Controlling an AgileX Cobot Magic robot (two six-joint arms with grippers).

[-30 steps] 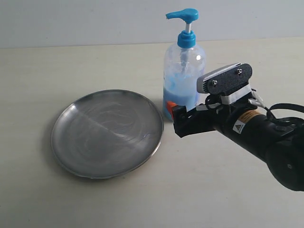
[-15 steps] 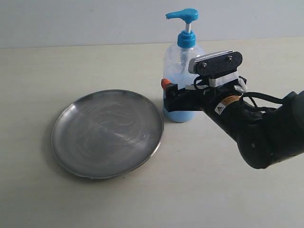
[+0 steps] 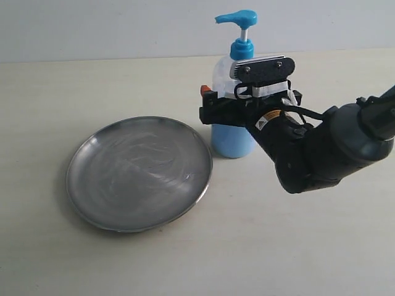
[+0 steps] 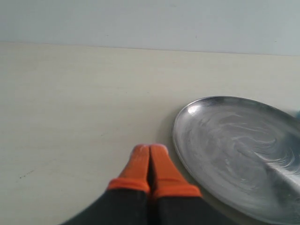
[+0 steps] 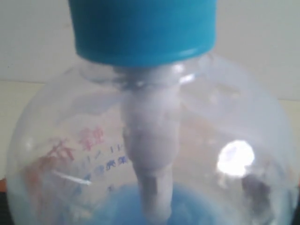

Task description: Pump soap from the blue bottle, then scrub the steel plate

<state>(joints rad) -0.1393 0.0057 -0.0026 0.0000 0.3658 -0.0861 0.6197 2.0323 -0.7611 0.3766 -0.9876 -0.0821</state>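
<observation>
— What sort of place is this?
— A robot lab bench, by the look of it. A plain pale worktop (image 3: 308,259) runs to a bare grey-white wall (image 3: 92,31) at the far side.
— What else shows it?
— A black robot arm (image 3: 315,154) carrying a camera (image 3: 262,69) reaches over the worktop from the right. A bottle (image 3: 231,142) and a plate (image 3: 139,172) stand on it.

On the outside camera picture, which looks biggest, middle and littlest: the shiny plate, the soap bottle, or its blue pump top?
1. The steel plate: the widest by far.
2. The blue bottle: tall, but much narrower than the plate.
3. The pump head: the smallest, only the bottle's top piece.
</observation>
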